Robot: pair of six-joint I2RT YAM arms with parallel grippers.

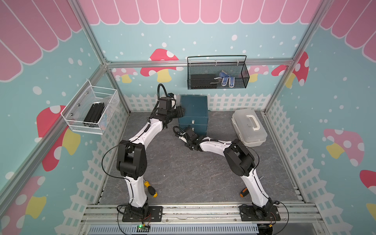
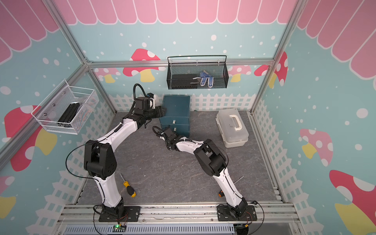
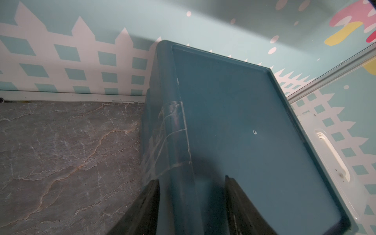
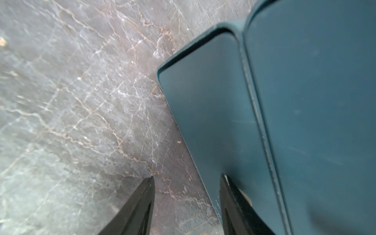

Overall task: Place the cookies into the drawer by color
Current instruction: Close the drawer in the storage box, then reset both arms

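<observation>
The teal drawer cabinet (image 1: pixel 193 105) stands at the middle of the desk's (image 1: pixel 183 175) back edge. In both top views its upper two fronts look pushed in, each showing a pale tab handle (image 1: pixel 192 122). The lowest front is hidden under the right wrist.

No cookies show in any view, on the desk or in either hand. They are probably inside the closed drawers already, or out of sight.

The left hand (image 3: pixel 191 180) sits high at the cabinet's top left edge with its jaws moderately wide. One finger is down the side wall and the other over the lid. Whether they press the plastic I cannot tell. The pose looks meant to steady the light cabinet so it doesn't slide.

The right hand (image 4: pixel 187 177) is low at the cabinet's front bottom corner, jaws apart and holding nothing. One finger is over bare desk and the other lies against a drawer front. A pale sliver (image 4: pixel 246 197) by that finger may be the tab handle. It seems placed to work the lowest drawer.

A yellow-and-black screwdriver (image 1: pixel 150 190) and an orange-handled one (image 1: pixel 243 192) lie near the front edge. A translucent case (image 1: pixel 249 127) sits toward the right edge.
</observation>
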